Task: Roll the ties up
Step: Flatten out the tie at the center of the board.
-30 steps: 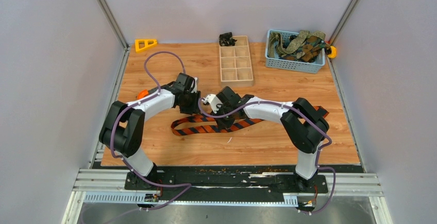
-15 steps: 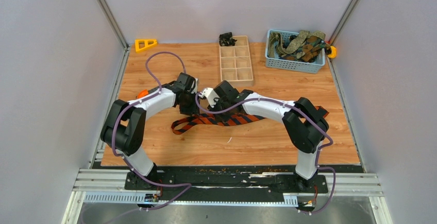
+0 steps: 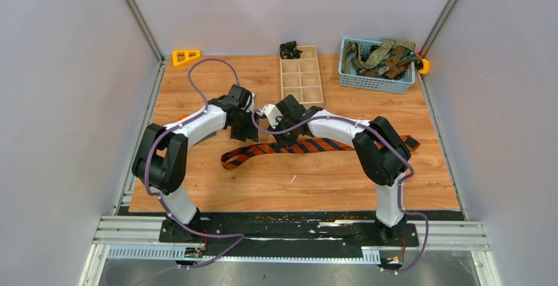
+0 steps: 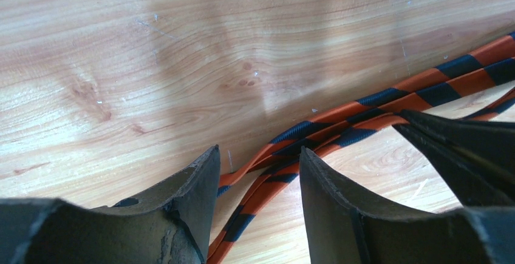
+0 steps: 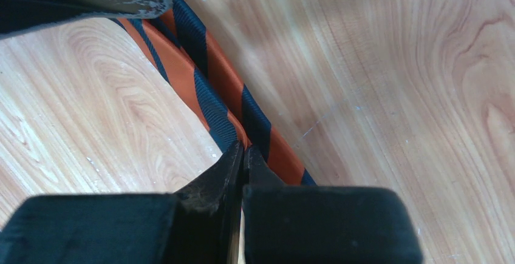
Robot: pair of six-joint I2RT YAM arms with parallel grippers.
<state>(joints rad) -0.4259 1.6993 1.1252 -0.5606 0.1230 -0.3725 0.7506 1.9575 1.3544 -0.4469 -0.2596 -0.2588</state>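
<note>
Overhead and wrist views of the worktop [image 3: 263, 187] during tie rolling.

**Task object.** The striped tie [image 3: 314, 146], orange with dark navy diagonals, lies flat across the middle of the worktop. It runs from left of centre toward the right edge. In the left wrist view it appears as several narrow strands [image 4: 376, 101] lying side by side on the wood.

**Left arm.** The left gripper [image 3: 247, 131] is lowered over the tie near the centre of the worktop. Its jaws stand apart [image 4: 258, 197], and the orange-and-navy strands pass through the gap. Whether the fingers [image 4: 188, 197] touch the fabric cannot be told.

**Right arm.** The right gripper [image 3: 283, 136] sits just beside the left one, on its right. Its jaws are pressed together [image 5: 243, 161], and the tie [image 5: 212, 88] runs straight into the tips, pinched there. A finger of the left gripper shows in the upper left corner of the right wrist view.

**Surroundings.** The other ties [image 3: 381, 56], olive and brown patterned, are heaped in a blue basket [image 3: 372, 83] at the far right corner. A wooden compartment tray [image 3: 301, 79] stands at the middle of the far edge, its visible cells holding nothing, with a small dark item [image 3: 288, 50] at its far left end.
</note>
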